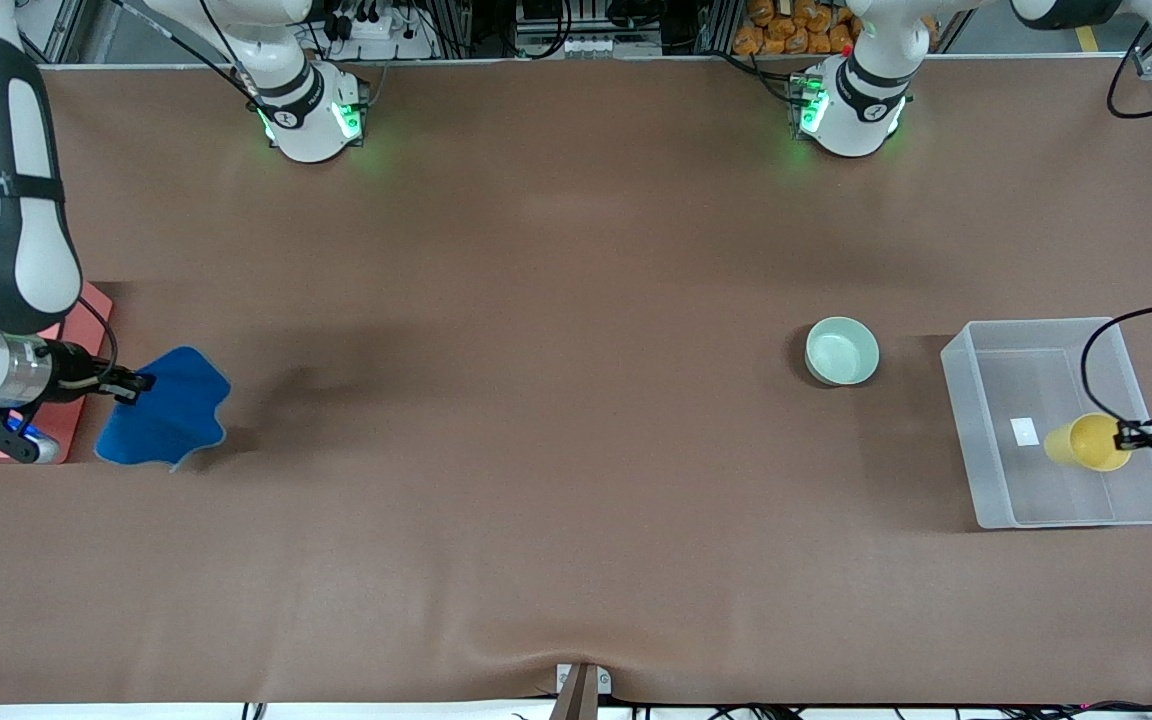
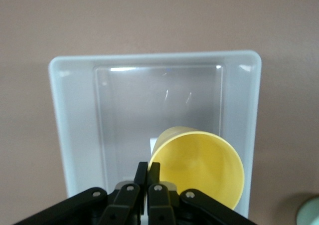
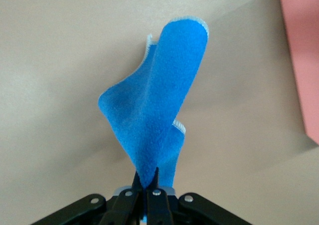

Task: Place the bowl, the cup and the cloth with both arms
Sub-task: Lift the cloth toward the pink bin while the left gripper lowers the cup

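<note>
2 grippers of mine are busy. My left gripper (image 1: 1124, 436) is pressed together on the rim of the cup (image 1: 1088, 442) and holds it tilted over the clear plastic bin (image 1: 966, 395). My right gripper (image 1: 136, 384) pinches 1 edge of the cloth (image 1: 168, 412) — it hangs from my fingers (image 3: 135, 181), beside the pink bin (image 1: 86, 315). The bowl (image 1: 842, 351) stands on the table (image 1: 536, 400), near the clear bin, toward the middle.
</note>
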{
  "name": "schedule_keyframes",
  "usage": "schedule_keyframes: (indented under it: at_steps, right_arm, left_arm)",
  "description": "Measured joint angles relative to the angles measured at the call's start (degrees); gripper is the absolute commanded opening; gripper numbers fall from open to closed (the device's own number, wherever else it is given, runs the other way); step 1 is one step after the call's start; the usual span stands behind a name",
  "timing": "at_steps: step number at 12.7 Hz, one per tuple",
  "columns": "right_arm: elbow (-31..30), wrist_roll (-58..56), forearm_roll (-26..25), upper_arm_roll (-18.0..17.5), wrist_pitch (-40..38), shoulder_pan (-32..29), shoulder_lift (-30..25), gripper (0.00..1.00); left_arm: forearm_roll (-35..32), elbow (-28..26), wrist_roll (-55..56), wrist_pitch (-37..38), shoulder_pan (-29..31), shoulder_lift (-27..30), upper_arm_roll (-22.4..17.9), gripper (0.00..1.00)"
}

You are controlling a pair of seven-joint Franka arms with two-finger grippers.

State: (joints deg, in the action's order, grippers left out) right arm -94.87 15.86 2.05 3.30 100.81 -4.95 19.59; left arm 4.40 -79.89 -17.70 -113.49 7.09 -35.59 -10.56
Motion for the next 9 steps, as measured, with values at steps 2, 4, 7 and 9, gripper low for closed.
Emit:
schedule_keyframes:
  at_steps: [2,4,7,9]
  right_arm:
    - [0.1,-0.5,-3.2,-0.1,-2.8,1.4,-2.5,0.0]
    - [0.1,-2.4,-5.2,-0.1,-6.2,2.1,-5.5,0.0]
    - [0.1,-6.1,-7.2,0.3,-10.5,1.9,-9.6,0.0]
    - [0.1,-11.1,-8.0,0.8,-11.2,-0.1,-11.1,0.0]
  left_arm:
    - [2.5,0.0,0.0,-2.0,-0.2,-2.4,0.2,0.0]
    - [2.7,-0.1,0.0,-2.6,-0.2,-3.7,0.3,0.0]
    - [2.7,-0.1,0.0,-4.5,-0.2,-4.4,0.2,0.0]
    - [2.7,-0.4,0.0,-6.8,-0.1,-5.4,0.2,0.0]
